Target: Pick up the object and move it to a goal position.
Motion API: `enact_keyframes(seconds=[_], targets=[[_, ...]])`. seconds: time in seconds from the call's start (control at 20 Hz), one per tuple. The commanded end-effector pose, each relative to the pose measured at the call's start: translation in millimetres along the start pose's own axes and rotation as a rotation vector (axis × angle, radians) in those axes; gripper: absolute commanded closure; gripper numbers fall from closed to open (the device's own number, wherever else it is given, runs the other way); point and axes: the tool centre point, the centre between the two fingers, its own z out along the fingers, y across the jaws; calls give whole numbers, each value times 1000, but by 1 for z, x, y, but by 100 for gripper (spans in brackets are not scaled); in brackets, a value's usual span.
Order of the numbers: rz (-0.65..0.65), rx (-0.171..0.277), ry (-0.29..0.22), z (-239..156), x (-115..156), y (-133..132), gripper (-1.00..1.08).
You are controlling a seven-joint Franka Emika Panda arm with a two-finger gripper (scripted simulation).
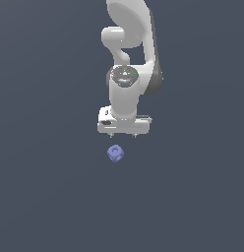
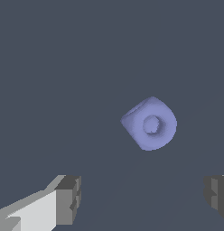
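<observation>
Gripper (image 1: 123, 135) apart and empty, poised above the block (image 1: 115, 153); no contact.

Near to far in the exterior view: the periwinkle-blue block sits alone on the flat slate-grey ground (image 1: 50, 197), a rounded cube with a round hole showing in its facing side, tilted a little off square. Just beyond and above it hangs the white gripper, much wider than the block, its two short fingertips pointing down, clear of the block. Behind rises the white arm (image 1: 131, 59), wrist vertical, upper links running out of frame. Wrist view: two grey finger pads (image 2: 68, 200) set wide, nothing between them; the block lies ahead of the pads, nearer the one cut off at the frame edge, untouched. No containers in sight.
</observation>
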Motion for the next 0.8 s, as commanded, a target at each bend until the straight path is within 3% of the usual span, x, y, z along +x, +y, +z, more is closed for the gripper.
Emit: enact_keyframes(seconds=[0.0,0.75], targets=[[0,0,0,0,0,0,-92],[-15,2,13,-9,4,9,-92]])
